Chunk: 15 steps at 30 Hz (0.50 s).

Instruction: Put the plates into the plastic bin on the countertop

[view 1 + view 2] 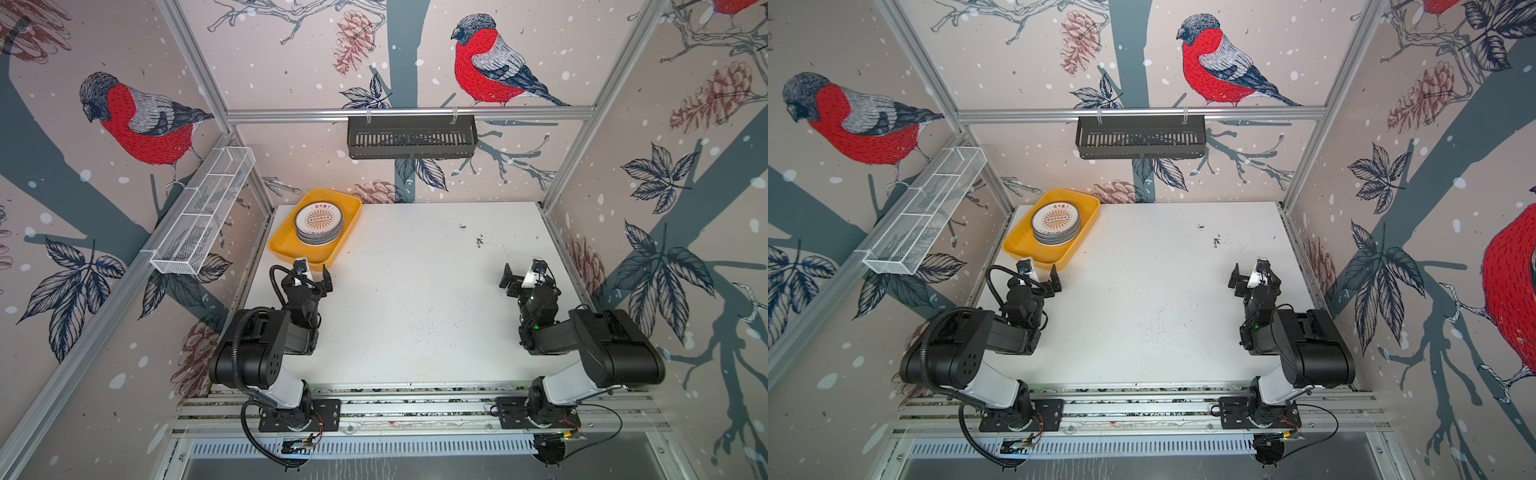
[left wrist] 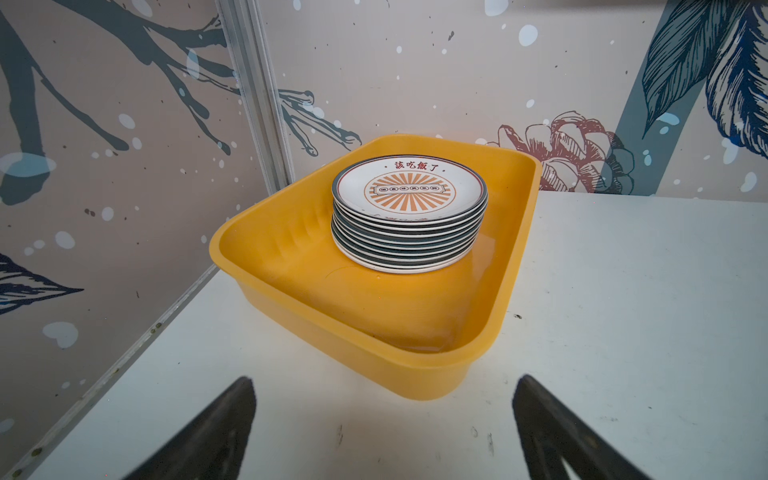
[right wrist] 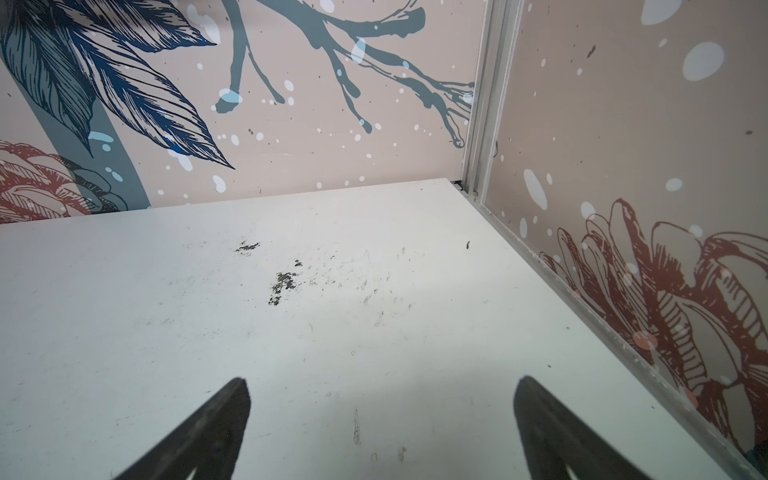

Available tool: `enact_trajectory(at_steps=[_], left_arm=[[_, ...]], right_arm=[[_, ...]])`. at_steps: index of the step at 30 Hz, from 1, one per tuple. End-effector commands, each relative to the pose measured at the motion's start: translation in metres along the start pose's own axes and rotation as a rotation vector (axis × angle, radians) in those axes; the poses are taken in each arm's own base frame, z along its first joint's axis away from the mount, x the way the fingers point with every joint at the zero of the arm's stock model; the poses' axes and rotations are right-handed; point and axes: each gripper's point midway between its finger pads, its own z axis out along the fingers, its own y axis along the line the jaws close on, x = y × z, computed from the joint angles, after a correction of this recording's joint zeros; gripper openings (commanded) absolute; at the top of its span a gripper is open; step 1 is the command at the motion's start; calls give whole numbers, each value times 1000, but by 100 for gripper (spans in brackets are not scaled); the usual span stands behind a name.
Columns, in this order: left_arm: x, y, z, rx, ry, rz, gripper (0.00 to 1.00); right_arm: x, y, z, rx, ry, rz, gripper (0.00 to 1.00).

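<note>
The plates (image 2: 409, 195) are stacked in the far half of the yellow plastic bin (image 2: 291, 266), straight ahead of the jaws of the left arm (image 1: 299, 303). The bin's long axis is directed away from them. Both arms' jaws are released and empty. The right arm (image 1: 538, 303) is positioned well apart.

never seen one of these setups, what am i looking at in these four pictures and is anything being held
Two robot arms stand at a white countertop inside a booth with bird wallpaper. Two pictures look down from overhead, side by side. The other two come from cameras on the arms' wrists; the two dark wedges in them are gripper fingers. In the far left corner sits a yellow plastic bin with a stack of plates inside, an orange sunburst plate on top. The left gripper and right gripper are both open and hold nothing. A black basket and a white wire basket hang on the walls.
</note>
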Motion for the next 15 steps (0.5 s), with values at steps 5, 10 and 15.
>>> enact_trajectory(at_steps=[5,10,15], left_arm=[[-6,-1,2,-2,-19,7,96],[-5,-2,2,-2,-17,8,96],[-7,-3,-1,3,-29,9,96]], right_arm=[[-5,1,3,-14,-13,0,99],[-5,1,3,-12,-13,-2,99],[-6,1,0,-10,-23,-5,100]])
